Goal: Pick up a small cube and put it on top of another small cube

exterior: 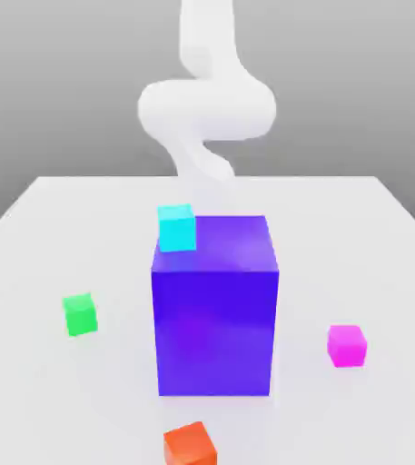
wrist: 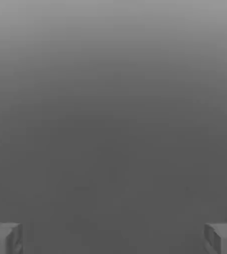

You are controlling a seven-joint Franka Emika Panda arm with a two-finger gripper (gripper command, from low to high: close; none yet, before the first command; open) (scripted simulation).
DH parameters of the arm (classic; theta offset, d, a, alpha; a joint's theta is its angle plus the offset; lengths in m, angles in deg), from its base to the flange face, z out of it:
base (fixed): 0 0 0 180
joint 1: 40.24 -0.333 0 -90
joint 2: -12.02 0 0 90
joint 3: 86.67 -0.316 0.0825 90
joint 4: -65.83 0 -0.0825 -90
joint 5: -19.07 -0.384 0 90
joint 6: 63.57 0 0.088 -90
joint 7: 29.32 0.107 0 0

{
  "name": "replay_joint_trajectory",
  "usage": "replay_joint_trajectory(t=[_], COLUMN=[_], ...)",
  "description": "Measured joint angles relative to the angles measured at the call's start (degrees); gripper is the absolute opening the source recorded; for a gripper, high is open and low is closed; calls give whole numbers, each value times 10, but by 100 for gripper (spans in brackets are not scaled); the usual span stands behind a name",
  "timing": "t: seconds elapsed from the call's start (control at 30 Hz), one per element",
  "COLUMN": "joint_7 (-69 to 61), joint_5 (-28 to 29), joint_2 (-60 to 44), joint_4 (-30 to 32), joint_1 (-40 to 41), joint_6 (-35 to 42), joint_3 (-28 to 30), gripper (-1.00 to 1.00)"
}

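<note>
The small magenta-pink cube (exterior: 347,345) sits on the white table (exterior: 338,218) at the exterior view's right, near the front. The small green cube (exterior: 80,314) rests on the table at the exterior view's left, far apart from the pink one. The white arm (exterior: 206,109) rises at the back, behind the big block. In the hand view my gripper (wrist: 113,239) is open, its two fingertips (wrist: 6,239) standing wide apart with nothing between them and plain grey beyond.
A big purple-blue block (exterior: 214,309) stands mid-table between the two cubes. A small cyan cube (exterior: 176,227) shows at its upper left corner. A small orange-red cube (exterior: 190,445) lies at the front edge.
</note>
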Motion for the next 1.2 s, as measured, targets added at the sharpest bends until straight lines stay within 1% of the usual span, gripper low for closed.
replay_joint_trajectory(t=[0.23,0.4,0.53,0.63,0.67,0.73,0.8,0.9,0.93,1.1,1.13,1.2], joint_7=[87,158,231,301,326,372,413,456,462,463,466,453], joint_5=[-28,-30,-10,26,45,95,147,202,210,210,214,198], joint_2=[-151,-253,-338,-404,-426,-470,-512,-573,-585,-585,-592,-571], joint_4=[91,154,204,242,252,253,246,232,230,230,228,233], joint_1=[-34,-58,-79,-103,-116,-139,-175,-241,-256,-256,-263,-244], joint_6=[-100,-169,-224,-265,-279,-309,-340,-388,-398,-399,-404,-387], joint_3=[-85,-148,-191,-212,-211,-182,-135,-57,-41,-41,-33,-56], gripper=[0,0,0,0,0,0,0,0,-100,-100,-100,-100])
